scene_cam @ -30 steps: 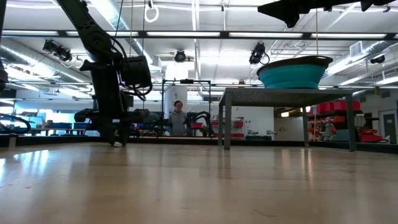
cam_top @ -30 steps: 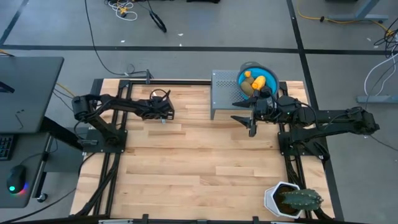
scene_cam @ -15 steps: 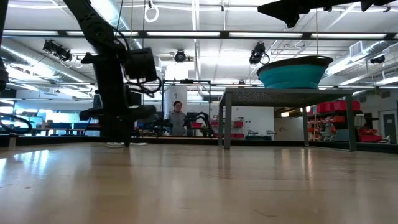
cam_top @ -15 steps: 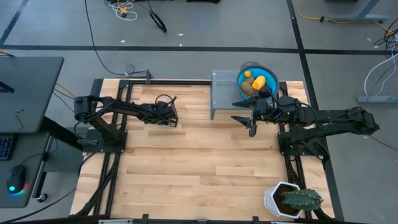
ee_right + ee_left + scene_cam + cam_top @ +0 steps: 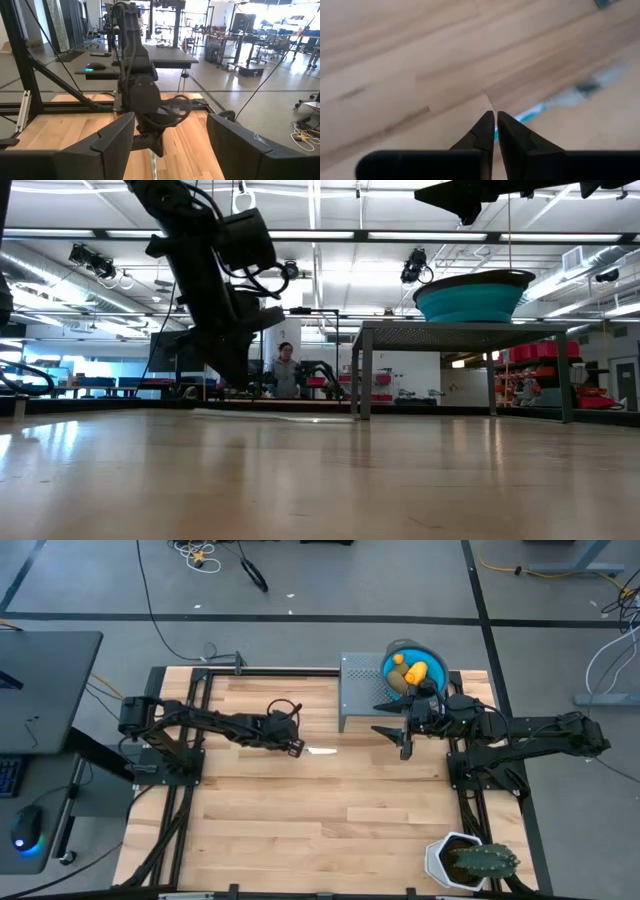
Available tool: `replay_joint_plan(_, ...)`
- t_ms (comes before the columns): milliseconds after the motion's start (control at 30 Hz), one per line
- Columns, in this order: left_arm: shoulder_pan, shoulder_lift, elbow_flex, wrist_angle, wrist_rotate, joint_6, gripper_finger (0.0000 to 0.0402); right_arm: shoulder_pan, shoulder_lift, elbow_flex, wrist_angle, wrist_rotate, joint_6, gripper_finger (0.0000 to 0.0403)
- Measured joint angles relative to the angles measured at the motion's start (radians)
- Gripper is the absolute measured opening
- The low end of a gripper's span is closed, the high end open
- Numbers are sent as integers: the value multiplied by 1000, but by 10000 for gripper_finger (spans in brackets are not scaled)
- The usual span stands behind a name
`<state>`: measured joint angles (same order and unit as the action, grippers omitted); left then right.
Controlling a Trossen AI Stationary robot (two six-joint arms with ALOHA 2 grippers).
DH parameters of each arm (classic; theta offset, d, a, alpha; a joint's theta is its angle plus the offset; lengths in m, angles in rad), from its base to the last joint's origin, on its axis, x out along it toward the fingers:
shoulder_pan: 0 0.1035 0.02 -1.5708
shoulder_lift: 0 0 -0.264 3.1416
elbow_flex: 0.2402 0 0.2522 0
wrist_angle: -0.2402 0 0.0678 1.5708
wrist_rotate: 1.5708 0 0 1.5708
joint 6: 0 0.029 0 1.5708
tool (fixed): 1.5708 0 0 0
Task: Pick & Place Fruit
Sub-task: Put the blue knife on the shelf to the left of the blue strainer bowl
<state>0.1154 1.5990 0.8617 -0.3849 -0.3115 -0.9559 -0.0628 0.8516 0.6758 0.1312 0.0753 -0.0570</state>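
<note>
Seeing the fruit [image 5: 410, 672] (a yellow oblong piece, olive-brown ovals, tiny orange-red bits) sitting inside the round blue bowl with grey handles [image 5: 385, 668]. Not making out any near-black piece from above.

Seeing that bowl resting on top of the grey perforated metal stand [image 5: 358, 690] at the far right corner of the pale wooden plank counter [image 5: 330, 810]. Judging the raised perch as the reason nothing is rolling about. Finding no fruit on the boards themselves.

Reading the left gripper [image 5: 293, 747] as clenched, reaching low over the middle of the counter toward the far edge, well apart from the bowl. Seeing the fingers pressed almost together in the left wrist view, with the thin silvery-white stick [image 5: 322, 750] running out from beneath the tips toward the stand. Taking that as closed fingers raised above the stick, with all of it lying flat on the boards. Judging the flat lie as the reason for such a low, steep approach.

Reading the right gripper [image 5: 403, 740] as released, fingers spread wide, holding nothing. Hanging just beside the stand's near side, right below the bowl, near the right edge. Guessing at parking there to be close to the fruit.

Not counting any fruit as placed yet.
</note>
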Motion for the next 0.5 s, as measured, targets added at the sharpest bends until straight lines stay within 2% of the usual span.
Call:
replay_joint_plan(100, 1, 0, 8, 0, -6, 114, 26, 0, 0, 0, 0, 0, 0, 259)
replay_joint_plan(233, -2, -2, 11, 1, -24, 388, 37, 0, 0, 0, 0, 0, 0, 259)
replay_joint_plan(400, -17, 7, 10, 7, -244, 684, 55, 0, 0, 0, 0, 0, 0, 259)
replay_joint_plan(500, -18, 7, -24, 75, -319, 802, 60, 0, 0, 0, 0, 0, 0, 259)
